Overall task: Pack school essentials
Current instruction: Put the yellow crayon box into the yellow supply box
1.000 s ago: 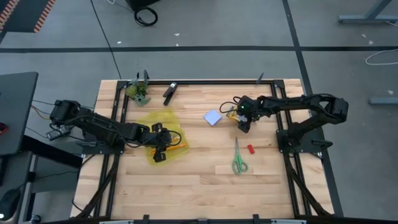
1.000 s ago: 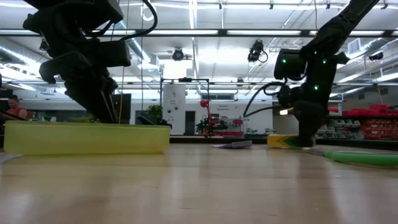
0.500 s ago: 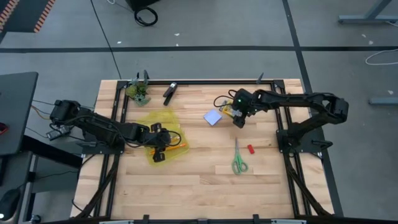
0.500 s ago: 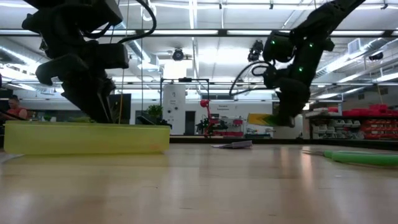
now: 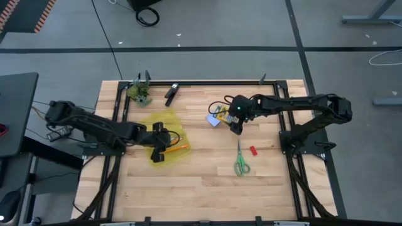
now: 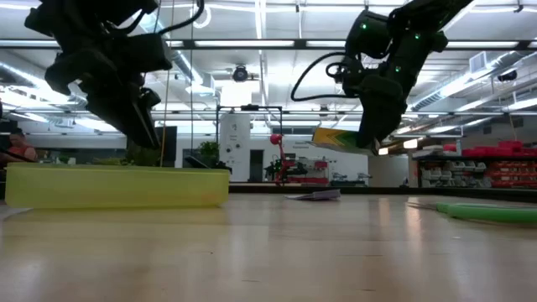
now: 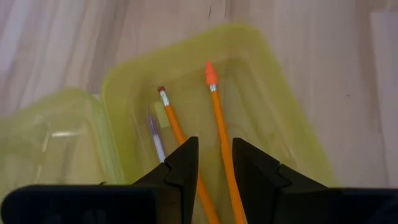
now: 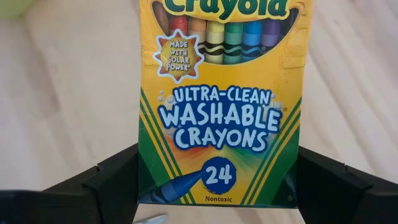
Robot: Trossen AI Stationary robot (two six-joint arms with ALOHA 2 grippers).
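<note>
My right gripper (image 5: 232,122) is shut on the yellow-green crayon box (image 8: 217,93) and holds it in the air above the pale blue note pad (image 5: 213,122). My left gripper (image 7: 214,146) hovers with a narrow gap over the open yellow see-through case (image 5: 156,120). It touches nothing. Two orange pencils (image 7: 214,106) and a pale pen (image 7: 155,135) lie on the case's floor. The green-handled scissors (image 5: 242,162) and the red eraser (image 5: 254,150) lie flat on the table, toward the near right. My right gripper pinches the crayon box between its two fingers, one on each long side edge (image 8: 142,177) near the box's bottom end. The fingers slant down from the table's right side. The box (image 6: 338,138) is lifted clear of the table and tilts a little, its printed face toward the wrist camera.
A black clip-like tool (image 5: 171,94) and a small green leafy clump (image 5: 139,93) lie at the far edge. A dark frame (image 5: 207,82) borders the table. Bare wood lies along the near side, and the scissors' handle (image 6: 495,214) shows low at the right.
My right gripper has lifted the crayon box off the table and carried it up and toward the table's left, over the note pad and toward the yellow case. The box hung level with the table at first and now hangs well above it.
</note>
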